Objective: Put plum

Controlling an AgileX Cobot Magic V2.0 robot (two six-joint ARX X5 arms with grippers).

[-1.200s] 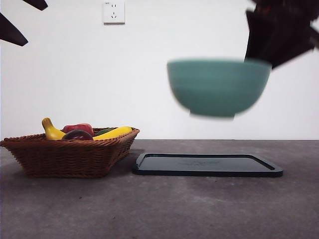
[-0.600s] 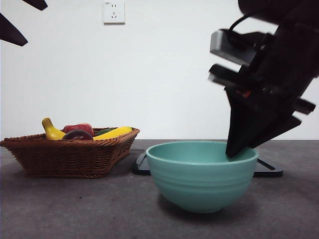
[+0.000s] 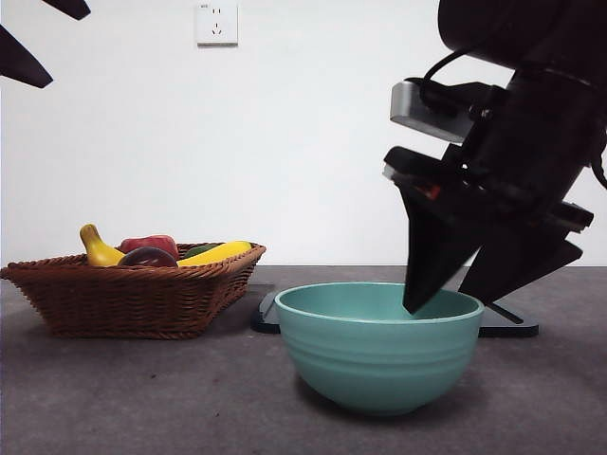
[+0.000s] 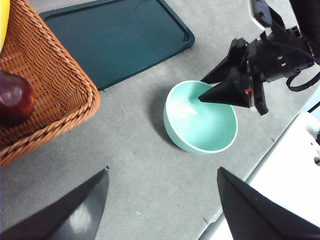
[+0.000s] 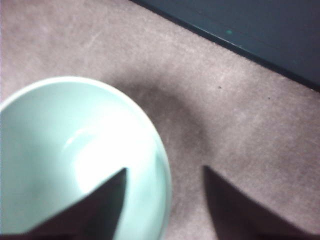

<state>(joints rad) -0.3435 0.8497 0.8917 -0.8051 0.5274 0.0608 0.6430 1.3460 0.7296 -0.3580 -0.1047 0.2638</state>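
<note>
Desk (image 3: 142, 398): grey, matte, under a plain white wall with a socket (image 3: 216, 23) | teal bowl (image 3: 379, 346) smooth and ribbed, sits before the dark flat tray (image 4: 115, 40) | right hand (image 3: 455, 284) spread astride the bowl's rim | plum (image 4: 15, 97) glossy, lies in woven wicker basket (image 3: 133, 299) by bananas (image 3: 216, 252) | left hand (image 4: 162, 200) spread, high above.

The right gripper (image 3: 446, 301) hangs over the teal bowl (image 3: 379, 355), its arm slanting down from the upper side. Its jaws are spread, straddling the bowl's rim: one inside, one outside. The left gripper (image 4: 162, 207) hovers high, well apart from the bowl, jaws wide, holding nothing.
</note>
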